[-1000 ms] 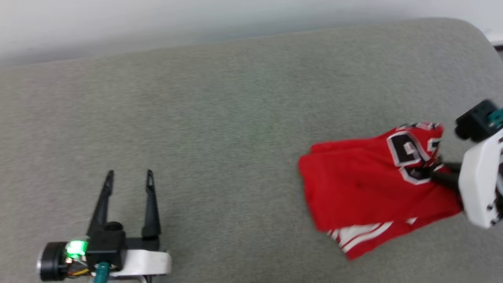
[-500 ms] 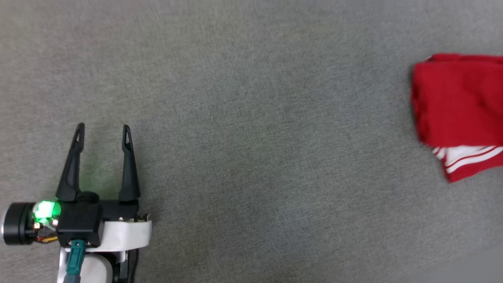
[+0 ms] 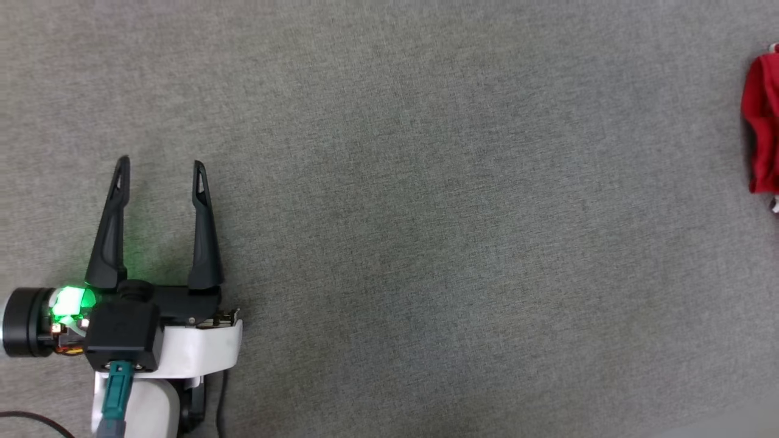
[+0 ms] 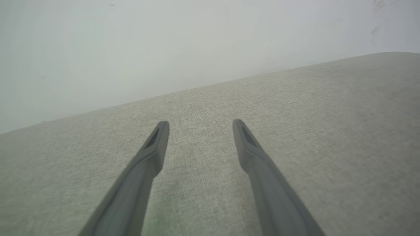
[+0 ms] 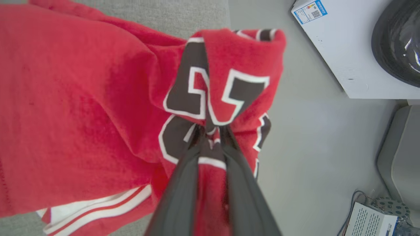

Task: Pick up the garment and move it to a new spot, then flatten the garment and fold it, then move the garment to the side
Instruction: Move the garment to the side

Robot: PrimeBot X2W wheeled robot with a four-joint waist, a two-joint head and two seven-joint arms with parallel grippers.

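**Item 1. Left gripper** (image 3: pixel 160 163): sitting at the lower left of the head view. Its two dark fingers are pointing up the view and standing wide apart, with nothing between them. A green light (image 3: pixel 70 302) is glowing on its wrist. In the left wrist view the gripper (image 4: pixel 200 122) is reaching over the cloth toward a pale wall (image 4: pixel 131 49).

**Item 2. Grey fabric surface** (image 3: pixel 426 213): stretching across the head view from edge to edge.

**Item 3. Garment** (image 3: pixel 762 121): showing as a narrow red strip at the far right edge of the head view, cut off by the frame and lying well apart from the left gripper. In the right wrist view the garment (image 5: pixel 82 108) is bunching in loose folds. Its red body is spreading to the left over the grey surface. A red edge with white stripes is lying at the lower left. The black-and-white print (image 5: pixel 197 95) is creasing at the centre.

**Item 4. Right gripper** (image 5: pixel 211 131): its fingers are pressing nearly together, pinching a fold of the garment at the print.

**Item 5. To the right of the garment**: a grey floor (image 5: pixel 302 147) is showing below. A white box (image 5: pixel 341 49) bearing a label is standing at the upper right, and a small vented device (image 5: pixel 367 223) is sitting at the lower right.
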